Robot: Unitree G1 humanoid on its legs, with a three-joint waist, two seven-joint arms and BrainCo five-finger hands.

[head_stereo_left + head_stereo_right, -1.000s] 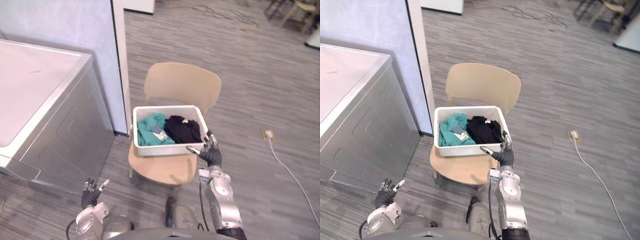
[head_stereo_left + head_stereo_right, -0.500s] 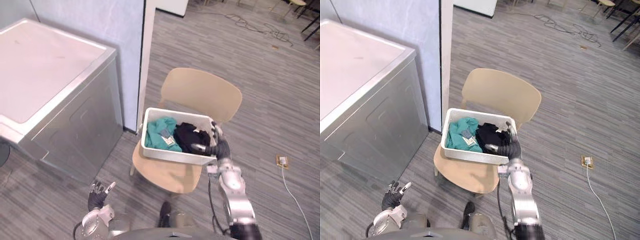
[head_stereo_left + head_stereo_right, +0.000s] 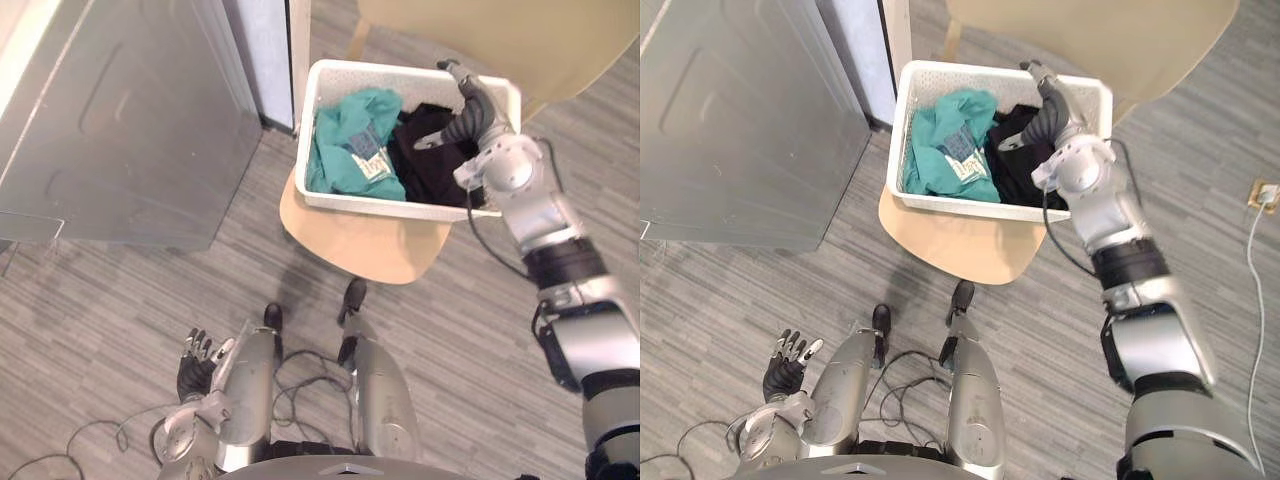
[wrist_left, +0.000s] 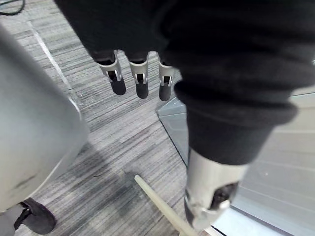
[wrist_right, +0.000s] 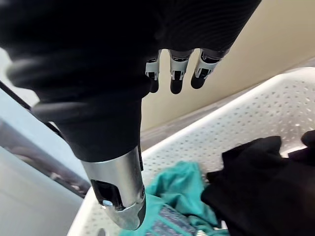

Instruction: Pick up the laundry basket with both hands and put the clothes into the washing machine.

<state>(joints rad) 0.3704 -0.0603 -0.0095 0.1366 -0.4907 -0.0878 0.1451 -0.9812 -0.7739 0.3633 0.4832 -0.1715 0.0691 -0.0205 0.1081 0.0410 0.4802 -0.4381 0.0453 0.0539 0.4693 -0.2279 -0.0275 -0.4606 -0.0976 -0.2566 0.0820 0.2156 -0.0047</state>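
Sitting on tan chair [image 3: 365, 247], white laundry basket [image 3: 372, 206] holds teal garment [image 3: 345, 135], its label [image 3: 368, 150] unreadable, beside black garment [image 3: 425, 168]; right hand [image 3: 470, 112] above, fingers relaxed, empty; left hand [image 3: 195, 365] low, fingers spread.

Right arm stretched forward, right hand [image 3: 468, 112] fingers loosely extended; left hand [image 3: 195, 362] low, fingers straight.

White perforated basket [image 3: 330, 90], teal garment [image 3: 350, 140], black garment [image 3: 430, 160], beige chair [image 3: 360, 240], grey striped floor [image 3: 100, 300].
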